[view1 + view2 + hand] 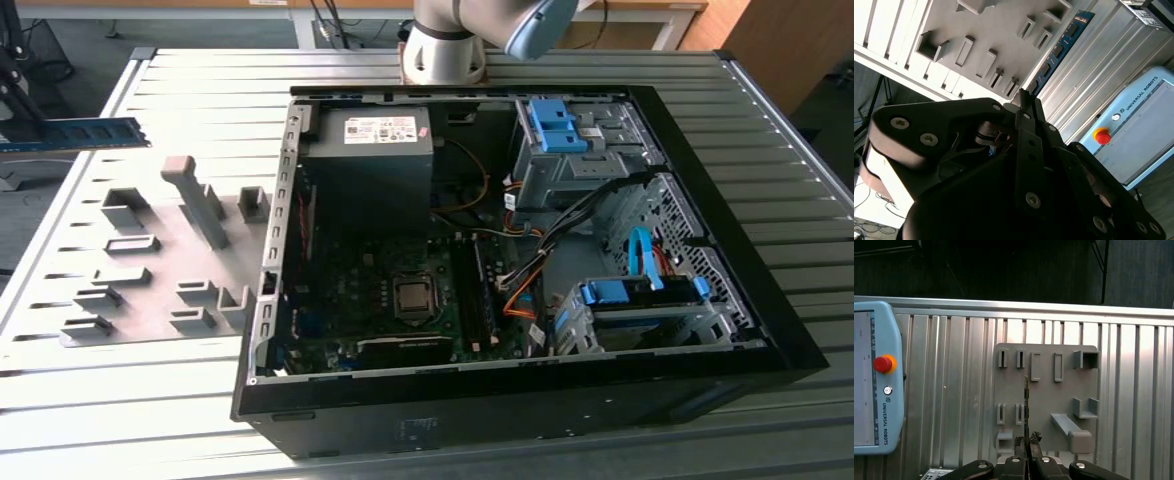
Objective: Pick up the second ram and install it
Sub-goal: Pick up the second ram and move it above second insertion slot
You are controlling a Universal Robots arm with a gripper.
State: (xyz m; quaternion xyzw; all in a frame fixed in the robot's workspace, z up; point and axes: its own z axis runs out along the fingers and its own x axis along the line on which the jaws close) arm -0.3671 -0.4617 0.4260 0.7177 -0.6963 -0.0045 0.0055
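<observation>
Ribbed metal table (134,400), fingers (1036,440) clamping second ram (80,133) edgewise

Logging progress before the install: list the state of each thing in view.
gripper, shut on the second ram.
second ram, gripped by one end, held in the air outside the PC case.
PC case, lying on its side, open.
grey fixture plate, flat on the table.

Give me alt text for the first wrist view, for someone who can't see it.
The gripper holds the second ram edge-on between its fingers, above a grey fixture plate with raised blocks. The plate lies on a slatted metal table, beside a pale blue pendant with a red button.
</observation>
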